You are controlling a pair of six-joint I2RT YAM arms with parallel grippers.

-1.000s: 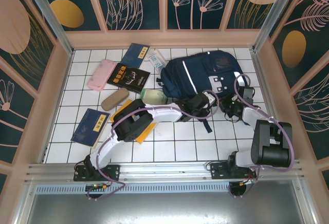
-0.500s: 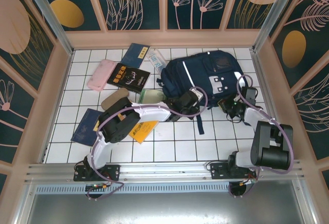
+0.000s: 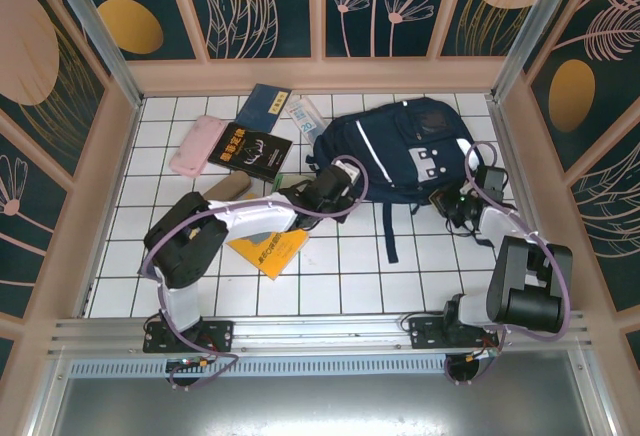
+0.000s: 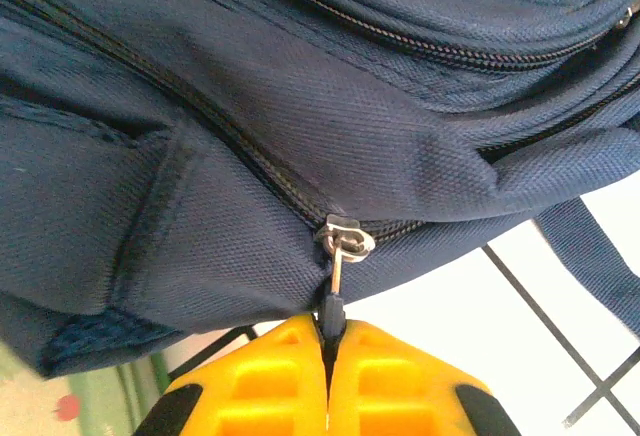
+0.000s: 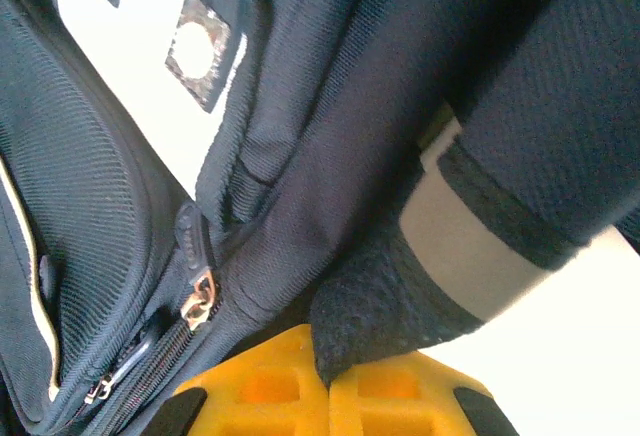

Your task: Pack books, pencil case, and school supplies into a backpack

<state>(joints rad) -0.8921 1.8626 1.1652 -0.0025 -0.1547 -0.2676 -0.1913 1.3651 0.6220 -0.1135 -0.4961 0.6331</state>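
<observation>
Navy backpack (image 3: 400,146) lies far back on the bench (image 3: 340,276). The left claw (image 4: 328,334), pinched on its zipper pull (image 4: 337,261), has dragged leftward, probably unzipping it for packing. The right claw (image 5: 325,381) clamps a strap (image 5: 400,301).

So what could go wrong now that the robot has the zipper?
The left gripper pinches only the tip of the thin zipper pull, so it might slip out. The right gripper holds just a corner of dark padded fabric on the backpack; if that slips, the whole backpack may slide instead of unzipping.
</observation>
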